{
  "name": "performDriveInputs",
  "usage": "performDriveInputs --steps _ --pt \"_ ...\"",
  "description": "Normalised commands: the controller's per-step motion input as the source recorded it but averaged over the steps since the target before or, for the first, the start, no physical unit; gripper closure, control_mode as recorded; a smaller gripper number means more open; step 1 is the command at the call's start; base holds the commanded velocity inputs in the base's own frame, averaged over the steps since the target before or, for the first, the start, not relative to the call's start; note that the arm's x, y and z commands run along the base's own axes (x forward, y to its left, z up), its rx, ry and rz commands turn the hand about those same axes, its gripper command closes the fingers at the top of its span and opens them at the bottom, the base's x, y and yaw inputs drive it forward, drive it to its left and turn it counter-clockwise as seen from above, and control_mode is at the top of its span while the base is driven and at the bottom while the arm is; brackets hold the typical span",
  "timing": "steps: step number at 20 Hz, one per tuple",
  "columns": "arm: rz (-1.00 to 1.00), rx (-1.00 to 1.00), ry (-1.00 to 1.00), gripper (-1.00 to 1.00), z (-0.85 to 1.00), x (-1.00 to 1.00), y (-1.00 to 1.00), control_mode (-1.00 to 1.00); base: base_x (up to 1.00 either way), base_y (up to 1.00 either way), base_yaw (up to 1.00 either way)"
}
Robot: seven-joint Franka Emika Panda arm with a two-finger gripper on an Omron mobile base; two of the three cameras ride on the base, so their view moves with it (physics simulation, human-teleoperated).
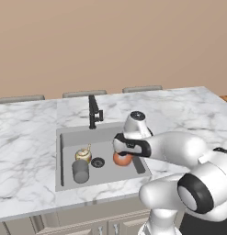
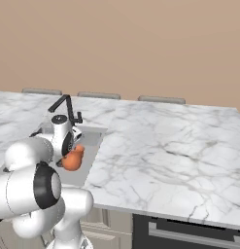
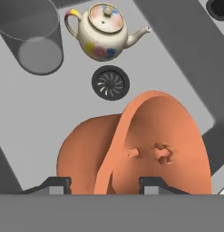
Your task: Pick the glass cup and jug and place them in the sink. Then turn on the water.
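Note:
The orange jug (image 3: 145, 145) sits between my gripper's (image 3: 104, 183) two finger tips, which are shut on its body, flared rim turned toward the camera. In the left base view my gripper (image 1: 122, 153) holds the jug (image 1: 122, 159) low inside the grey sink (image 1: 87, 136), near its right wall; I cannot tell whether it touches the floor. The dark-grey glass cup (image 1: 80, 171) stands upright in the sink's front left part, also seen as the cup (image 3: 34, 41). From the right base view the jug (image 2: 72, 160) hangs below my hand over the sink (image 2: 92, 141). No water falls from the tap.
A small golden teapot (image 1: 83, 154) stands in the sink behind the cup, with the round black drain (image 1: 97, 162) between it and the jug. The black tap (image 1: 93, 111) rises at the sink's back rim. White marble counter (image 1: 179, 114) surrounds the basin.

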Motion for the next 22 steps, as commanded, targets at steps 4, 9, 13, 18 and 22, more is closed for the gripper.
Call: performDriveInputs --steps 4,9,13,18,22 --pt "-0.02 0.00 -0.12 1.00 -0.58 0.09 0.00 -1.00 0.00 0.00 0.00" --pt "-0.05 0.00 -0.13 1.00 -0.40 0.22 0.01 -1.00 0.00 0.00 0.00" --pt "-0.05 0.00 -0.07 1.00 -0.17 0.19 0.04 -1.00 0.00 0.00 0.00" --pt "-0.07 0.04 0.01 -1.00 -0.15 0.00 0.03 -1.00 0.00 0.00 0.00" --pt "-0.08 0.08 0.08 -1.00 -0.04 0.00 0.03 -1.00 0.00 0.00 0.00"
